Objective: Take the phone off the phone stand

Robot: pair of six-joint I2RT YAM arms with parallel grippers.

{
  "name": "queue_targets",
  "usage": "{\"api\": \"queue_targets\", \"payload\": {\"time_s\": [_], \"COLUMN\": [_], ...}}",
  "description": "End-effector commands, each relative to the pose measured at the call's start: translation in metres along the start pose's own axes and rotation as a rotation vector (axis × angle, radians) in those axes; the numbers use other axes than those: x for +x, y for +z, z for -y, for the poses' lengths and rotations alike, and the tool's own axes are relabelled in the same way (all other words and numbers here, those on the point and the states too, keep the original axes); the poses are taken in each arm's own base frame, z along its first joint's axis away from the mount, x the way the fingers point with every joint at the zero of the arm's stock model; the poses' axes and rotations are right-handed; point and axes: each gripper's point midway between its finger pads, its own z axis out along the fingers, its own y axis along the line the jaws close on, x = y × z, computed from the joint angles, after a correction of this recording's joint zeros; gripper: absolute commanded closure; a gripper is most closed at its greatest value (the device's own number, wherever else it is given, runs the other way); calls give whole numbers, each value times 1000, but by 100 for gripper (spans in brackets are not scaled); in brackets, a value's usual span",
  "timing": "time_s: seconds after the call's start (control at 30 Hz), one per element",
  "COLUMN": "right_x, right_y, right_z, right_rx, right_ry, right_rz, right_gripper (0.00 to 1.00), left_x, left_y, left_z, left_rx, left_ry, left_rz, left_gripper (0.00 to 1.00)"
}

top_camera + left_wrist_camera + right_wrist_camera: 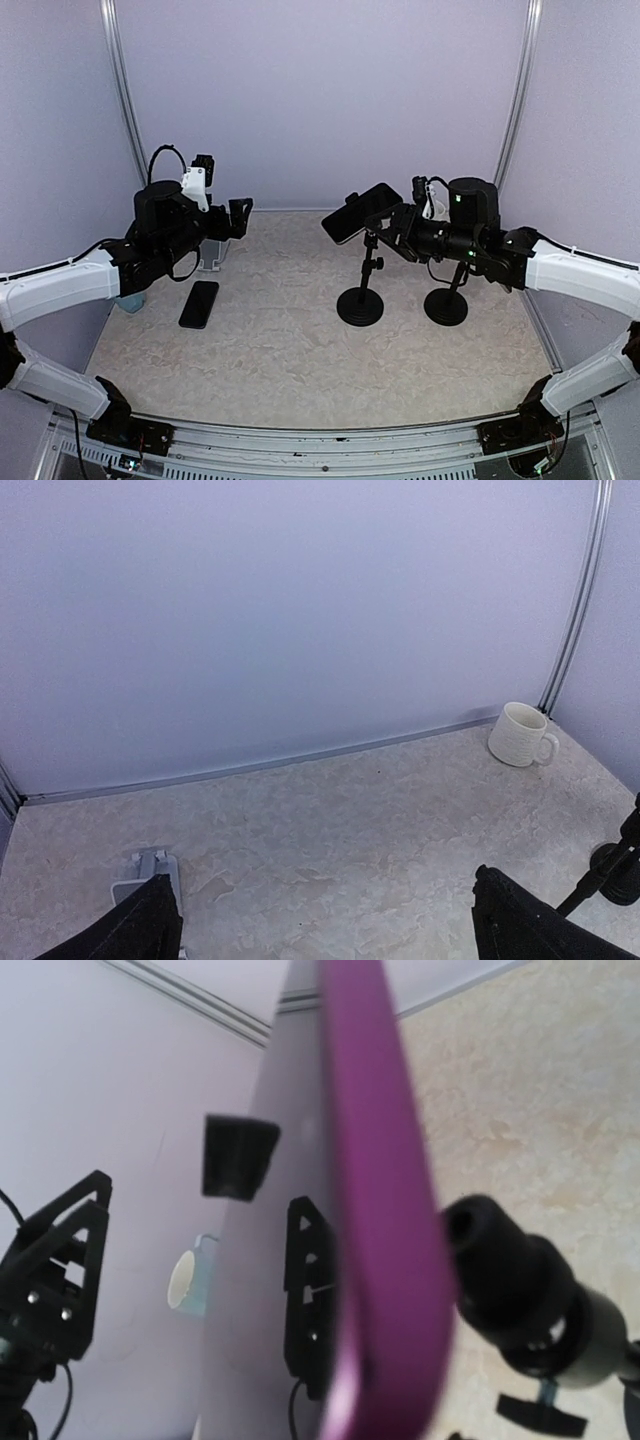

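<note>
On the phone stand point(360, 295), the phone point(355, 213), edge-on before the right tool point(388, 220).

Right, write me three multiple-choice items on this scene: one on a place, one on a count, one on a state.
1. Where does the flat-lying phone rest? A) on the table, at its left B) inside a mug C) on a stand
2. How many black stands are there? A) one B) two C) four
3. How is the left tool? A) shut on a phone B) shut on a mug C) open and empty
Answers: 1 A, it lies on the bare table; 2 B, one stand carries the mounted phone, a second stand is beside it; 3 C, its fingers stand wide apart with nothing between.
</note>
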Motion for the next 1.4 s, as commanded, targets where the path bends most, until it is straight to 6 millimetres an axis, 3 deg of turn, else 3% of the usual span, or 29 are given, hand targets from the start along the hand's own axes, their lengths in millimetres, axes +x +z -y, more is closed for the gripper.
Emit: {"api": "queue_targets", "payload": {"time_s": [0.0,0.37,0.83,1.0,1.23,1.37], "right_x": [-12,-11,4,10,16,18], "right_y": [3,2,6,5,2,3], "right_z": [-16,-8,11,19,28,19], "right_rx": [-37,0,46,62,86,41], "right_ry": [0,19,-8,-44,-133,-177], "right_rz": [39,44,0,-19,-41,-56], "right_gripper": [48,60,79,85,92,98], "left_x": [-6,-10,-9,-8,8,22], "left_y": [-5,-10,-16,-18,-22,-17], "left_z": [5,9,19,44,113,154], "left_rx": [9,20,63,180,451,558], "left_ry": [15,25,31,42,98,144], "left_rz": [28,33,25,13,-49,-115], "left_gripper": [1,1,1,1,1,1]}}
